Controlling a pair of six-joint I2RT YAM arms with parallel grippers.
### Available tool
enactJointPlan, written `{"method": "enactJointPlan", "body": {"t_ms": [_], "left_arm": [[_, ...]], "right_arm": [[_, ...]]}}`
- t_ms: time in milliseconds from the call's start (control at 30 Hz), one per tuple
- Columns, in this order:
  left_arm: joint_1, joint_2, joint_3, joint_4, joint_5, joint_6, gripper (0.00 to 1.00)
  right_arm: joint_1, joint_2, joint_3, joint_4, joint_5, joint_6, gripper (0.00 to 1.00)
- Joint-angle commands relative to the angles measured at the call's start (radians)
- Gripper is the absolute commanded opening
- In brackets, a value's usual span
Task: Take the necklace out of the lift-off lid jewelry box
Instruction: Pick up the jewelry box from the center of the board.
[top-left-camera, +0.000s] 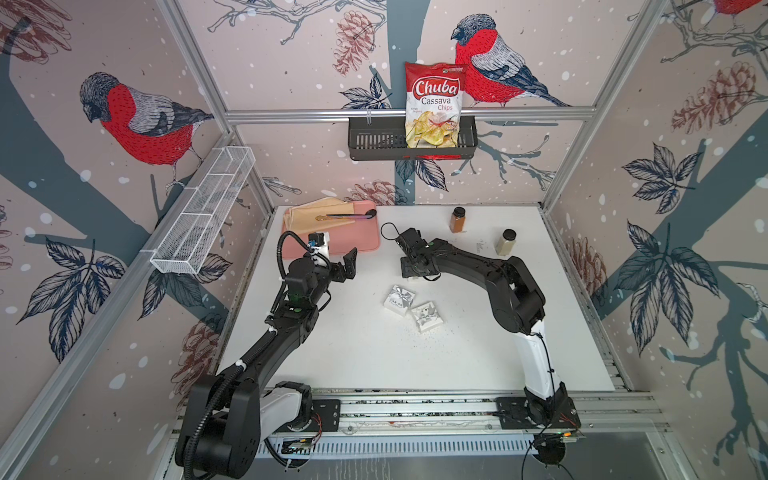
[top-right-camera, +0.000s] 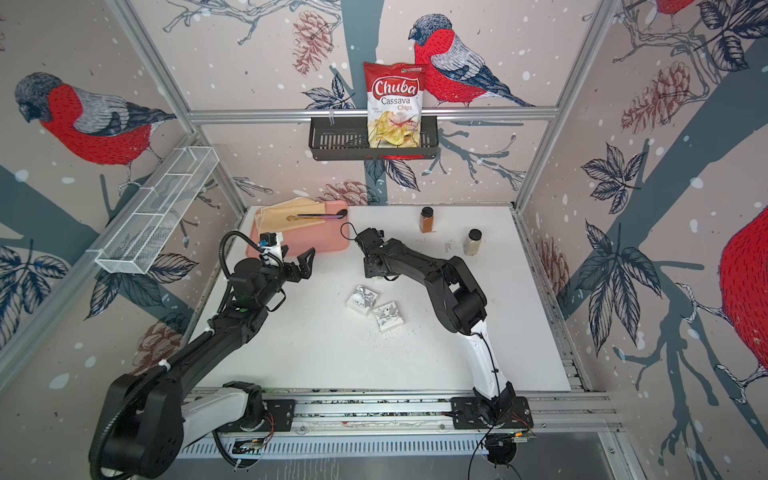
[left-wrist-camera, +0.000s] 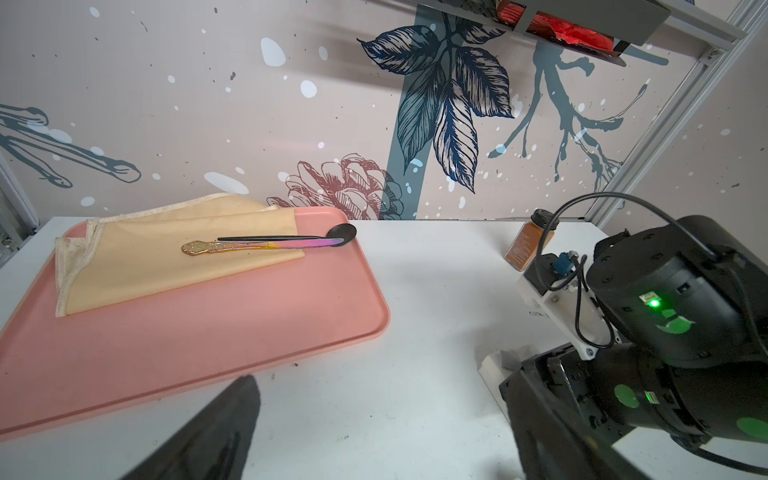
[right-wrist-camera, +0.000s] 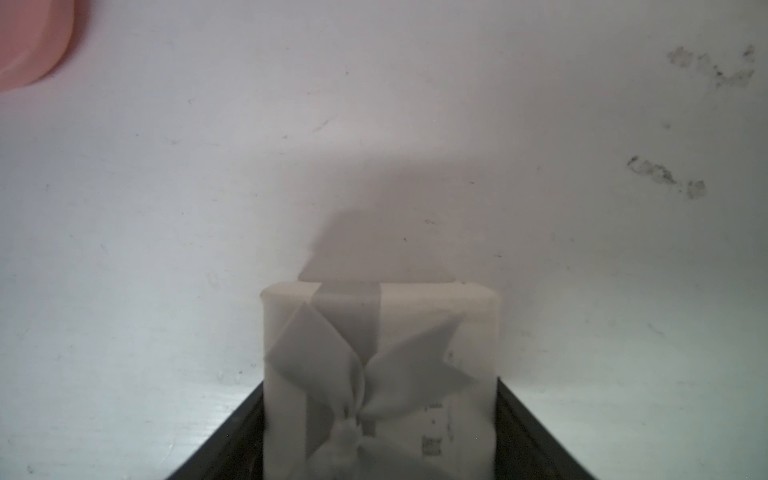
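Observation:
In the right wrist view a white jewelry box with a grey ribbon bow on its lid sits on the table. My right gripper is down over it, and its black fingers press against the box's two sides. In both top views the right gripper hides most of that box. The necklace is hidden. My left gripper hangs open and empty near the pink tray's corner.
Two more small white boxes lie mid-table. A pink tray holds a beige cloth, a spoon and a knife. Two spice jars stand at the back right. A black basket with a chips bag hangs on the back wall.

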Motion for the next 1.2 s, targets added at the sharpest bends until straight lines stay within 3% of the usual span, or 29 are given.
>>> {"method": "enactJointPlan", "body": {"t_ms": [0,233,433,567,767,900,1000,1167], "left_arm": [[0.000,0.004,0.008,0.014,0.014,0.009,0.97],[0.000,0.040,0.022,0.039,0.099,-0.022,0.97],[0.000,0.101,0.051,0.129,0.300,-0.118,0.97],[0.000,0.167,0.083,0.225,0.515,-0.214,0.97],[-0.001,0.263,0.085,0.573,0.702,-0.493,0.97],[-0.027,0.319,0.124,0.685,0.740,-0.596,0.97],[-0.058,0.370,0.151,0.800,0.766,-0.671,0.97],[-0.085,0.471,0.183,1.166,0.776,-0.942,0.97]], "right_arm": [[0.000,-0.001,0.008,-0.019,0.015,-0.017,0.74],[-0.025,-0.075,-0.018,0.007,-0.055,-0.063,0.74],[-0.108,-0.258,-0.138,0.161,-0.409,-0.144,0.72],[-0.201,-0.388,-0.245,0.306,-0.684,-0.155,0.72],[-0.282,-0.524,-0.354,0.468,-0.984,-0.173,0.73],[-0.290,-0.606,-0.402,0.584,-1.157,-0.173,0.74],[-0.290,-0.650,-0.421,0.655,-1.245,-0.151,0.75],[-0.290,-0.688,-0.430,0.712,-1.327,-0.129,0.75]]}}
